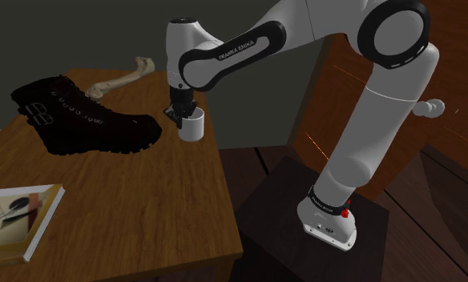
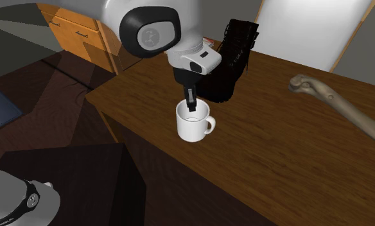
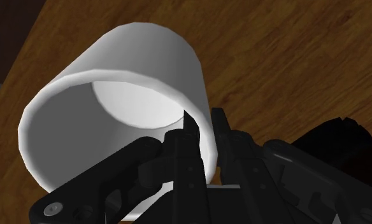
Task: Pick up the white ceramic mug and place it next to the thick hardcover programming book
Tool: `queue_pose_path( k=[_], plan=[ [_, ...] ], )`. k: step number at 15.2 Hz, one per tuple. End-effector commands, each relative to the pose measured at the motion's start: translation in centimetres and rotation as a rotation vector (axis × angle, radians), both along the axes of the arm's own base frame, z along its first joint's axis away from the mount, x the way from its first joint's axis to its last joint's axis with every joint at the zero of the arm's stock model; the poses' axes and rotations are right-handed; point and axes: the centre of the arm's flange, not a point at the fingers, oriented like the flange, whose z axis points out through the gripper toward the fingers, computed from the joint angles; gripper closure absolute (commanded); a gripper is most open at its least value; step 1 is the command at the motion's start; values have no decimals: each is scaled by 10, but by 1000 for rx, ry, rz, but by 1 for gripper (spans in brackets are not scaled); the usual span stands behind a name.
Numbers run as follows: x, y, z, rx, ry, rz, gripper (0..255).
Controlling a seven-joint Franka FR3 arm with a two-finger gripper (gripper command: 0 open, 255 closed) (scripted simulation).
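Since the book (image 1: 16, 220) lies flat at the shoulder view's far left, well apart from the black boot (image 1: 88, 120) and past its heel end, the carry has to cross most of the wooden surface (image 1: 144, 208), and the lift should be planned for that. Behind the boot rests a pale bone (image 1: 124, 78), out of the likely path. Just beside the boot's toe, near the surface's edge that faces the stand (image 1: 288, 200), the white mug (image 1: 194, 128) stands upright and seemingly not yet raised. The gripper (image 1: 180, 114) hangs over its rim from above. The wrist view shows it clenched on the mug's wall, one finger inside the cup and the other outside, on the boot's side of the rim. That is a thin, one-sided pinch, so the mug will probably swing or slip if it is jerked. A good lift, I judge, goes straight up first, slowly and with the rim level, until the base is higher than the boot's toe and shaft. Only then should it travel over or around the boot toward the book, and come down with a small gap beside the cover rather than on it.
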Motion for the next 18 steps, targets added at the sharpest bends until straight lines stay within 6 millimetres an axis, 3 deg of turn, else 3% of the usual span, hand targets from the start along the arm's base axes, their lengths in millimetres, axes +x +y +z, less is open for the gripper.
queue_pose_path(
  k=[1,18],
  plan=[
    [0,0,10,0,0,0,255],
    [0,0,100,0,0,0,255]
  ],
)
